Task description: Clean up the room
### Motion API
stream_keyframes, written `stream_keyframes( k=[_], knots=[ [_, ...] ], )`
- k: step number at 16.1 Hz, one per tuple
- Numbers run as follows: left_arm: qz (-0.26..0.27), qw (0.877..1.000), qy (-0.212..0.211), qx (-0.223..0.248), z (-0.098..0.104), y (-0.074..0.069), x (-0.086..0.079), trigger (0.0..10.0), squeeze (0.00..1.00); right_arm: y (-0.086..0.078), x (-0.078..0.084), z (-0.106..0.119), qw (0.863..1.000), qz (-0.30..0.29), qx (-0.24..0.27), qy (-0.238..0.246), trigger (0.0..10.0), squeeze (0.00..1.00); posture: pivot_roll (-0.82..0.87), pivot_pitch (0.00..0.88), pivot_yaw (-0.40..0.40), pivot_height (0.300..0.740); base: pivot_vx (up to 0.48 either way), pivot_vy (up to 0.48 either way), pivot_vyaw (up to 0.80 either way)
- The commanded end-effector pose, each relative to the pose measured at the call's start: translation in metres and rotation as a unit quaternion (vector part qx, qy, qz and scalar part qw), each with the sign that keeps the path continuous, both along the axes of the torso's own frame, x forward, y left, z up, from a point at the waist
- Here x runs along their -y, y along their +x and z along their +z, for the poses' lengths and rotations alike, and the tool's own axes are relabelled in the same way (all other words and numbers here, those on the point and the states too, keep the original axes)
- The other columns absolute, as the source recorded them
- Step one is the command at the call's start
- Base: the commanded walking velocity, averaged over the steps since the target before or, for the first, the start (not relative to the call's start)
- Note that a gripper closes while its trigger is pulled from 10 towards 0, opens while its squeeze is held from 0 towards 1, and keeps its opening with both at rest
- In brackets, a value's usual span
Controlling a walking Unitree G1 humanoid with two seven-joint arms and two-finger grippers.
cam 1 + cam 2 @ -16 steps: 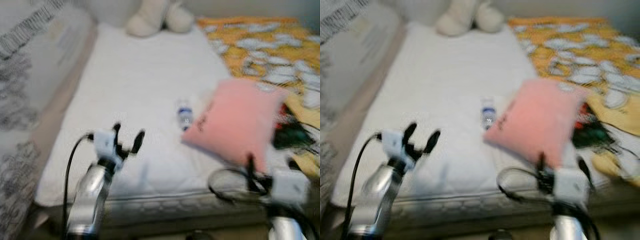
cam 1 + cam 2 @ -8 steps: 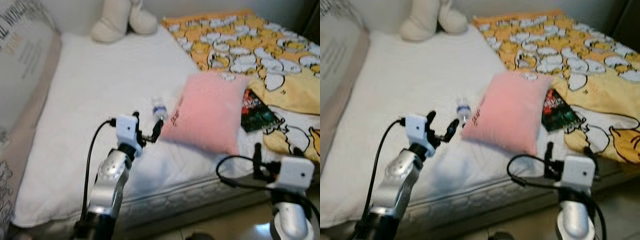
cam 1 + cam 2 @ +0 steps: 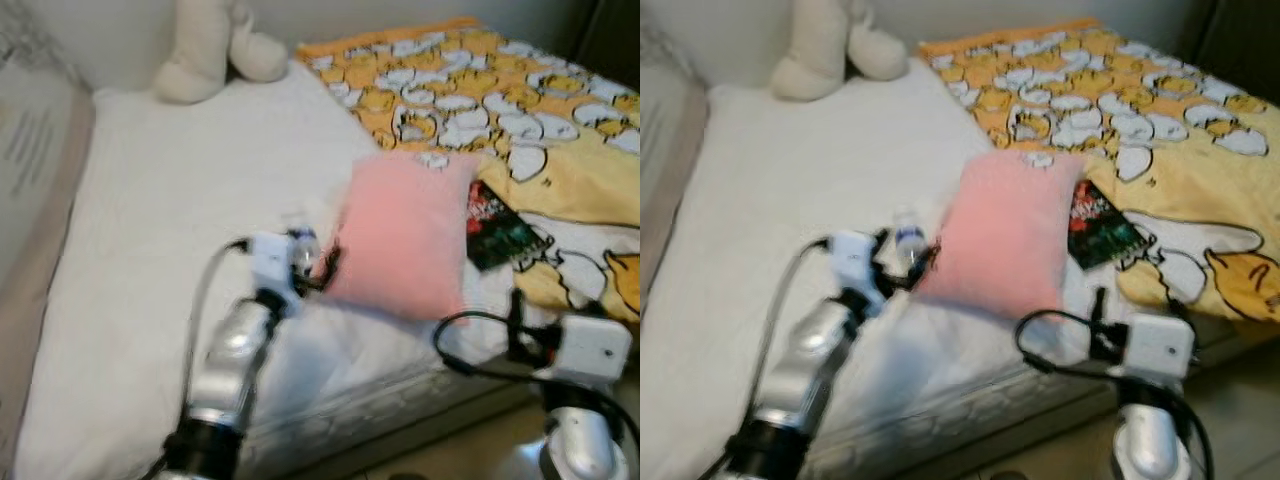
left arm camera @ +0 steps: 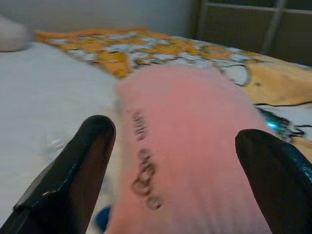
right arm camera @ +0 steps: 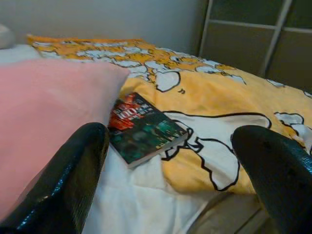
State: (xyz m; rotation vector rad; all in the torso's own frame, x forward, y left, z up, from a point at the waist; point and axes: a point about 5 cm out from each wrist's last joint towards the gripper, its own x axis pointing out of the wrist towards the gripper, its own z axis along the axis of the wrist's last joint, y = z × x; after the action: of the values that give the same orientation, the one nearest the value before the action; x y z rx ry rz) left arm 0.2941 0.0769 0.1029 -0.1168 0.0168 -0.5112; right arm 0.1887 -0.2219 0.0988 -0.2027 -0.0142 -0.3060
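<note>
Left gripper [image 3: 312,268] has pushed forward since a second ago, fingers [image 4: 73,165] spread wide, now just short of the pink pillow [image 3: 400,232] and what looks like a small water bottle [image 3: 908,240] at its left edge; blur hides contact. Likely the pillow or bottle gets picked next. Right gripper [image 5: 170,165] hangs over the near bed edge, fingers apart, facing a book [image 5: 144,129].

White bed [image 3: 170,230], yellow patterned blanket [image 3: 480,90] right, plush toy [image 3: 205,50] far, dark cabinet [image 5: 253,44] beyond.
</note>
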Motion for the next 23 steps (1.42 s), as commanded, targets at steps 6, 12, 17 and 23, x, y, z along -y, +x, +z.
stream_keyframes(
  k=[6,12,17,23],
  knots=[
    [0.030,0.999,0.007,-0.028,0.004,0.030,-0.011,10.0,0.00,0.027,0.008,0.003,0.991,-0.013,0.022,0.129,10.0,0.00,-0.22,0.000,0.081,0.719,0.072,0.000,0.00],
    [-0.020,0.991,-0.011,-0.135,-0.011,0.058,0.018,10.0,0.00,0.062,0.024,-0.008,0.978,-0.008,0.005,0.208,10.0,0.00,-0.21,0.095,0.089,0.719,0.000,0.000,0.00],
    [-0.024,0.986,-0.034,-0.162,-0.003,0.066,0.041,10.0,0.00,0.070,0.048,-0.018,0.976,-0.032,0.002,0.214,10.0,0.00,-0.23,0.212,0.145,0.719,0.000,0.000,0.00],
    [-0.019,0.986,-0.026,-0.166,-0.002,0.061,0.066,10.0,0.00,0.114,0.020,-0.032,0.952,0.073,-0.017,0.298,10.0,0.00,-0.23,0.260,0.154,0.719,0.000,0.000,0.00]
  ],
)
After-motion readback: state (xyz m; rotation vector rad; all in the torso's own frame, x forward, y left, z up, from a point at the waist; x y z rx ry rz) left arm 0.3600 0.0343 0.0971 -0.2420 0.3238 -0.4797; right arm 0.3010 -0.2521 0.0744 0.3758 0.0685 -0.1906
